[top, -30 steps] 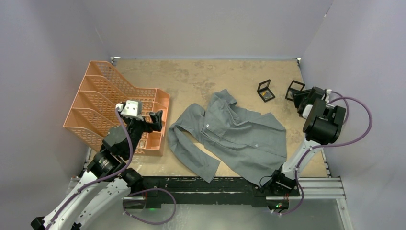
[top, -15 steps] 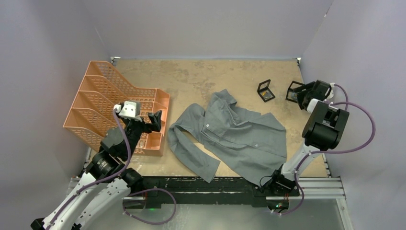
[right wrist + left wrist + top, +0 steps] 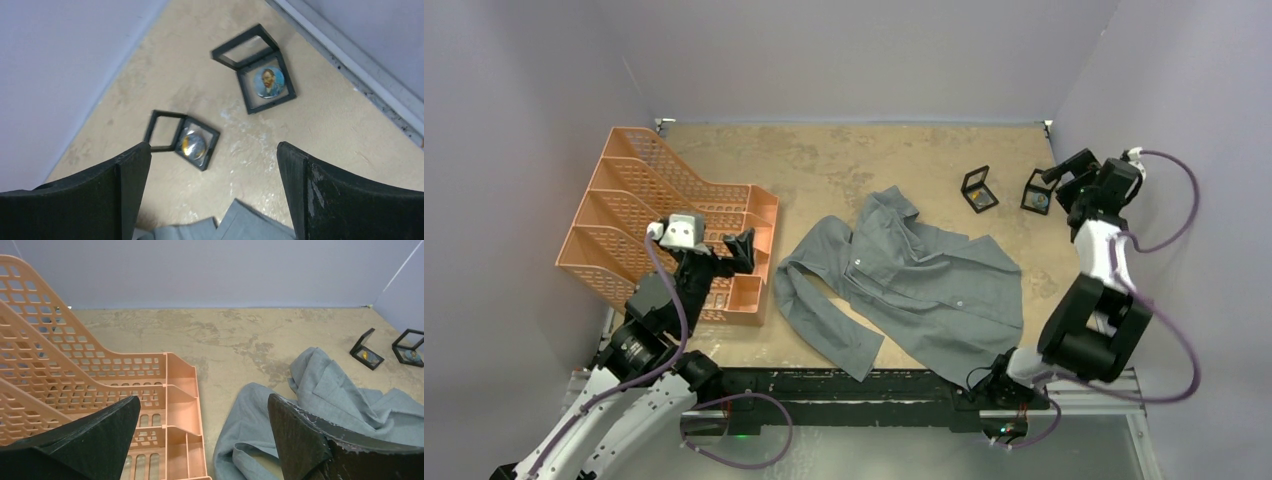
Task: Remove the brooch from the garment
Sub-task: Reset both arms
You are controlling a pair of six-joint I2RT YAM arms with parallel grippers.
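Observation:
The garment (image 3: 924, 285), a grey button-up shirt, lies crumpled at mid-table, also seen in the left wrist view (image 3: 345, 407) and at the bottom of the right wrist view (image 3: 235, 226). A round portrait brooch (image 3: 269, 81) lies in an open black case (image 3: 1039, 192) by the right wall. A second shiny round brooch (image 3: 194, 143) sits in another black case (image 3: 979, 190). My right gripper (image 3: 1069, 183) hovers open by the right case, holding nothing (image 3: 212, 150). My left gripper (image 3: 742, 250) hangs open and empty over the orange rack's edge (image 3: 203, 400), left of the shirt.
An orange tiered file rack (image 3: 654, 200) fills the left side, its front compartments under my left fingers (image 3: 175, 415). Purple walls close in on three sides. A metal rail (image 3: 350, 65) runs along the right table edge near the portrait case.
The right gripper widened its jaws, lifted off the right-hand case and drew back toward the right wall. The left arm slid slightly back and left.

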